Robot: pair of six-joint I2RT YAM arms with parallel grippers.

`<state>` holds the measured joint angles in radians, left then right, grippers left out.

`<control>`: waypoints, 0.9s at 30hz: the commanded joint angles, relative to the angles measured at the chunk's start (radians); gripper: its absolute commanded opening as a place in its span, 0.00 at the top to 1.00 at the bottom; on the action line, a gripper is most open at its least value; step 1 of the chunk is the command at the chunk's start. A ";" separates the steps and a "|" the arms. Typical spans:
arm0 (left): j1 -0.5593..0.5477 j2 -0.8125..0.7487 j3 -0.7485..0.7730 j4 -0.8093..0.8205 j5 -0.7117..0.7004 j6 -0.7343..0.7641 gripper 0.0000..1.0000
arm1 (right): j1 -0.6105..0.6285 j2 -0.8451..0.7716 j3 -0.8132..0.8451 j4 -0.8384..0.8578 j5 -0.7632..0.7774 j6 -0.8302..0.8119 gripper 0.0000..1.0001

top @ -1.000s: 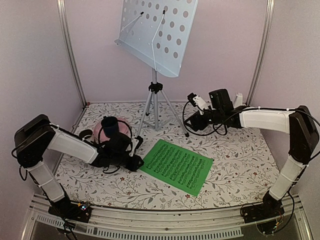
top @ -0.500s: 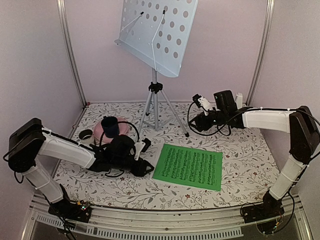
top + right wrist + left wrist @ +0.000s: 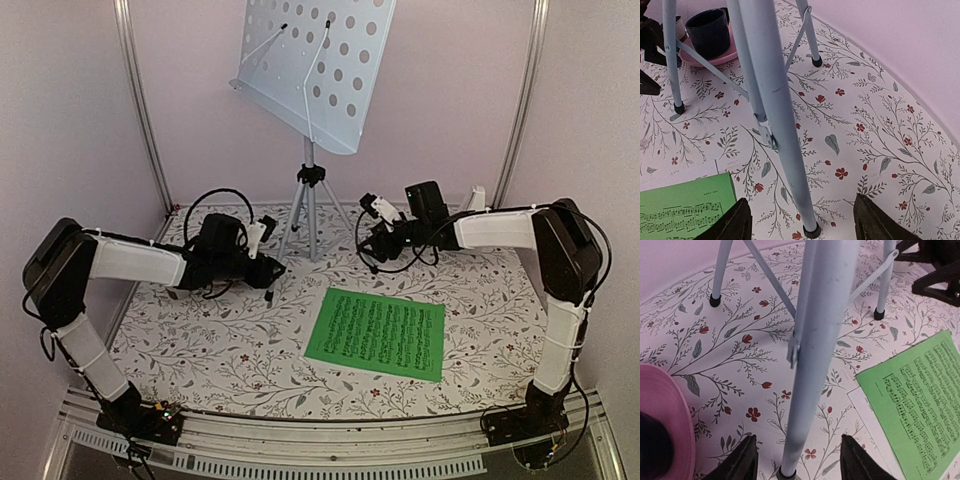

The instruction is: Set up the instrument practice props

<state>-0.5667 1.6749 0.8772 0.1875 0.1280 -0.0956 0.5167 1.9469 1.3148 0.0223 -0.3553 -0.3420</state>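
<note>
Top external: one stand (image 3: 310, 70), one green sheet (image 3: 378, 333) (flat); left tool (image 3: 801, 460), right tool (image 3: 805, 220) wide.

Grey tripod stand (image 3: 311, 176) upright at back; green sheet (image 3: 378, 333) flat in front, atop white sheet (image 3: 863, 406).

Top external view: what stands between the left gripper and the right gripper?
The music stand's tripod stands between the left gripper and the right gripper; the top view shows it. In each wrist view one leg shows between the open jaws.
</note>
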 commanded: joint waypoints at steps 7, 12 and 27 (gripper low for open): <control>0.051 0.140 0.123 0.005 0.131 0.139 0.55 | -0.001 0.140 0.136 0.018 -0.054 -0.097 0.34; 0.050 0.155 0.138 -0.011 0.154 0.142 0.78 | -0.001 0.142 0.132 0.024 -0.035 -0.122 0.55; 0.050 0.073 0.023 -0.023 0.067 0.139 1.00 | -0.088 0.022 -0.001 0.036 0.113 -0.132 1.00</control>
<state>-0.5289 1.7992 0.9516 0.2150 0.2382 0.0662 0.5179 2.0544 1.3735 0.0734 -0.3408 -0.4919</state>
